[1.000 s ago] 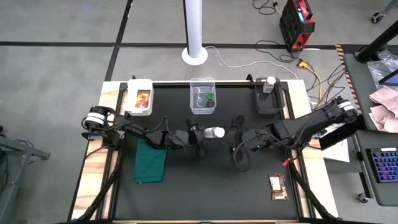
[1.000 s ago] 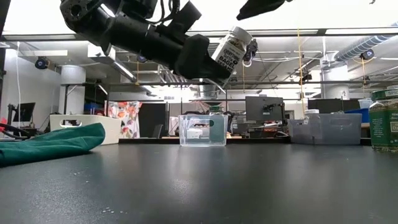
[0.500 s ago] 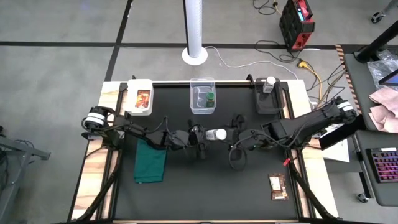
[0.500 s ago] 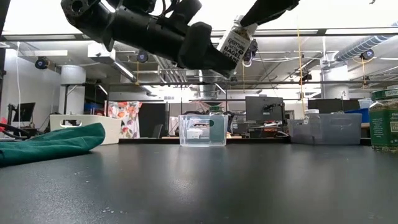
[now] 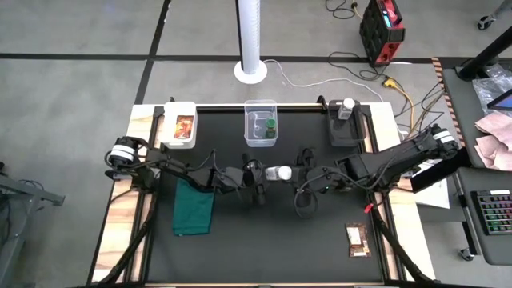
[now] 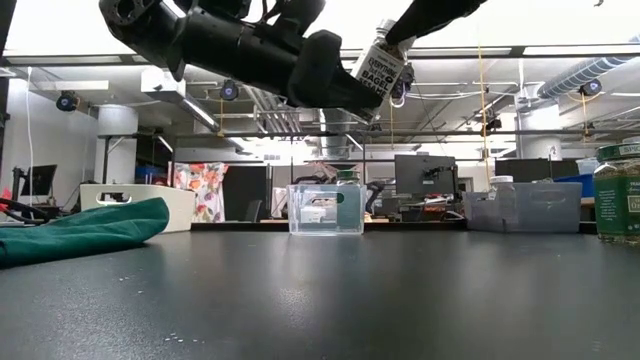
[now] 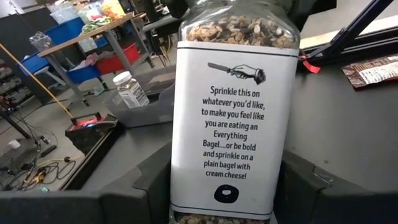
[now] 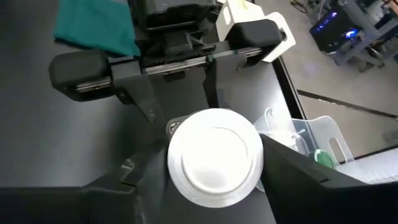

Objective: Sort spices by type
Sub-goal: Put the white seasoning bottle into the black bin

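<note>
A clear jar with a white lid (image 5: 278,172) and a printed label (image 7: 233,124) hangs in the air over the table's middle, tilted steeply, lid end up. My left gripper (image 5: 260,174) is shut on its body, and my right gripper (image 5: 298,176) meets its lid from the other side. A second white-lidded jar (image 5: 347,108) stands in the dark tray (image 5: 352,134). One green-lidded jar (image 5: 270,126) sits in the clear box (image 5: 261,112); another (image 6: 620,195) stands at the low view's right edge. One orange-brown packet (image 5: 183,126) lies in the white tray (image 5: 168,128), another (image 5: 357,238) on the mat. My left gripper pinches the jar's body (image 7: 186,155) between its two fingers (image 7: 149,186), slanting down from the table's left. The jar is lifted clear (image 6: 380,65), its lid end pointing toward the right arm. My right gripper has the jar's white lid (image 8: 214,155) between its two fingers (image 8: 283,180), which stand against the rim on both sides. It comes slanting down from the table's right, along the jar's axis.
A dark green cloth (image 5: 194,206) lies on the mat in front of the left arm. The white tray, clear box and dark tray line the far edge. Bare black mat (image 5: 272,248) stretches along the near side.
My right gripper has moved toward the table's far-left and up to the jar's lid, ending around it. My left gripper has raised the jar a little and kept it at about the same steep tilt.
</note>
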